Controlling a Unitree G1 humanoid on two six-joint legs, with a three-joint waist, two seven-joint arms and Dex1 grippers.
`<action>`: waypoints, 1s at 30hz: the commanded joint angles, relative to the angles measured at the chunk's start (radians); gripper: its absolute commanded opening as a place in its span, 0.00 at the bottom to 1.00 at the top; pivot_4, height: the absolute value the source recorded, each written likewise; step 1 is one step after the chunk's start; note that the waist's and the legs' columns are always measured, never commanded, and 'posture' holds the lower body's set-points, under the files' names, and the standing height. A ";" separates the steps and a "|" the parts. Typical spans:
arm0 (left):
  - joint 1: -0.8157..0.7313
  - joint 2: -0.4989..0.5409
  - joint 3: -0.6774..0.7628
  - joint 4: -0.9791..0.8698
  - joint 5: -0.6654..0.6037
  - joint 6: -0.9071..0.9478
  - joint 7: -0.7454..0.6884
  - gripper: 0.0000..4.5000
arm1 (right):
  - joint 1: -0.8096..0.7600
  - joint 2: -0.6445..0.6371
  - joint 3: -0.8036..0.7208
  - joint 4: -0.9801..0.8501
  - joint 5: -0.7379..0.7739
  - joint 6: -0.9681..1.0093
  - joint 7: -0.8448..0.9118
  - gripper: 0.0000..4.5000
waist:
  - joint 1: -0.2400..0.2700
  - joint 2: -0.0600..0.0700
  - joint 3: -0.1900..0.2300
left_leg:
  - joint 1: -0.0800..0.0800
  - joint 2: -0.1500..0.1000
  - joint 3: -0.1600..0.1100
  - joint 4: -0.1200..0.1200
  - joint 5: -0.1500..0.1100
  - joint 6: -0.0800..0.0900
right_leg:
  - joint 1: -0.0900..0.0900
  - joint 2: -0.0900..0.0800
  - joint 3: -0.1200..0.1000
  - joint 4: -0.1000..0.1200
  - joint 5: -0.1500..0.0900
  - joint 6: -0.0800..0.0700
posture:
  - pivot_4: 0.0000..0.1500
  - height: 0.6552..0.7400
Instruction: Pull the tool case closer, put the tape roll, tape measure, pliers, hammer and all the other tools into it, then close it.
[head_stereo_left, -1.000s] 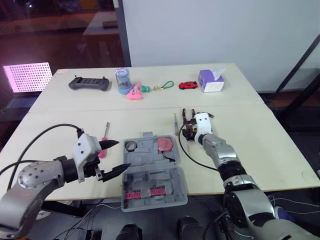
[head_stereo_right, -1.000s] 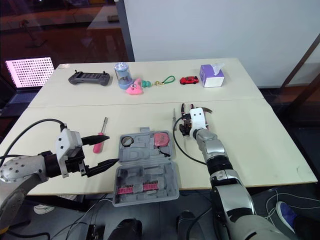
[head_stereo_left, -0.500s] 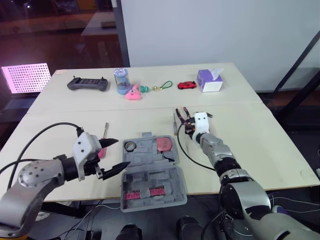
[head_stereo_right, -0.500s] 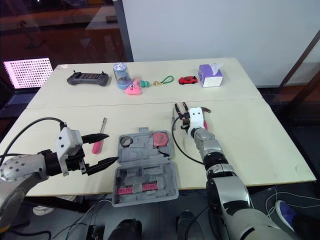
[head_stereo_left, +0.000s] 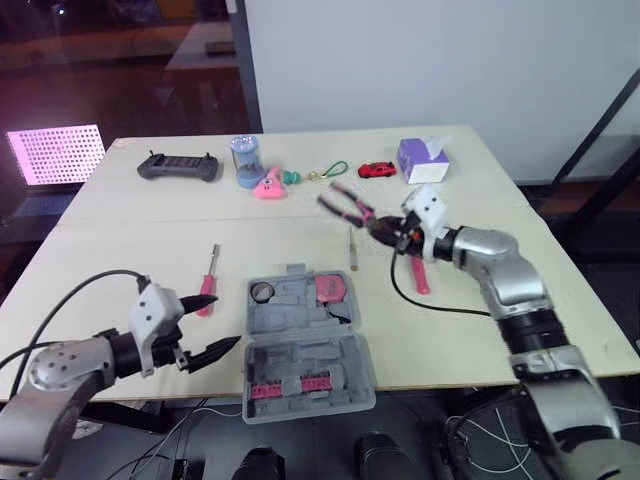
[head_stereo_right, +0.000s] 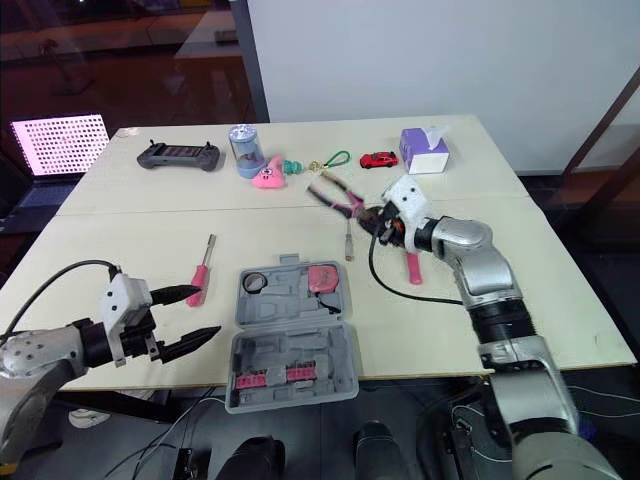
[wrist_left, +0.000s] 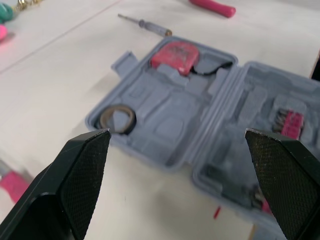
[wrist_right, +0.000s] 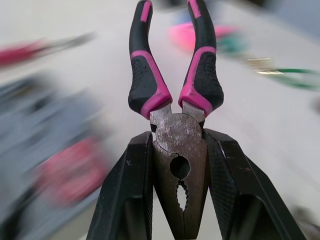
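We hold the pliers (head_stereo_right: 338, 200) by their steel head alone, the right gripper (head_stereo_right: 385, 222) clamped on it, above the table far right of the case (head_stereo_right: 290, 350). Smooth metal may slip or swivel, and the spread black-and-pink handles, jutting left, could miss their moulded slot or catch the rim. The left gripper (head_stereo_right: 205, 311) hangs open, near left of the case.

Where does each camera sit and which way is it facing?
Eye views: on the head, facing forward and down over the table; left gripper and right gripper show.
Left wrist view: along the left gripper's open fingers, toward the tool case.
Right wrist view: along the right gripper, shut on the pliers.
Shared: the eye views also show the tool case and pliers.
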 joint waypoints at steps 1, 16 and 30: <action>0.032 0.010 0.068 0.036 0.005 -0.058 -0.030 1.00 | -0.030 -0.058 0.066 -0.121 0.007 0.016 0.160 0.22 | 0.001 0.000 0.000 | 0.000 0.000 0.000 0.000 0.000 0.000 | 0.000 0.000 0.000 0.000 0.000 0.000 | 1.00 1.00; 0.176 -0.036 0.116 0.008 0.013 -0.103 -0.009 1.00 | -0.130 0.085 0.350 -0.107 -0.205 0.107 0.187 0.22 | 0.004 -0.001 0.000 | 0.000 0.000 0.000 0.000 0.000 0.000 | 0.000 0.000 0.000 0.000 0.000 0.000 | 1.00 1.00; 0.210 -0.055 0.112 -0.047 0.012 -0.080 0.022 1.00 | -0.190 0.223 0.423 0.057 -0.322 0.106 0.129 0.22 | 0.002 -0.001 0.000 | 0.000 0.000 0.000 0.000 0.000 0.000 | 0.000 0.000 0.000 0.000 0.000 0.000 | 1.00 1.00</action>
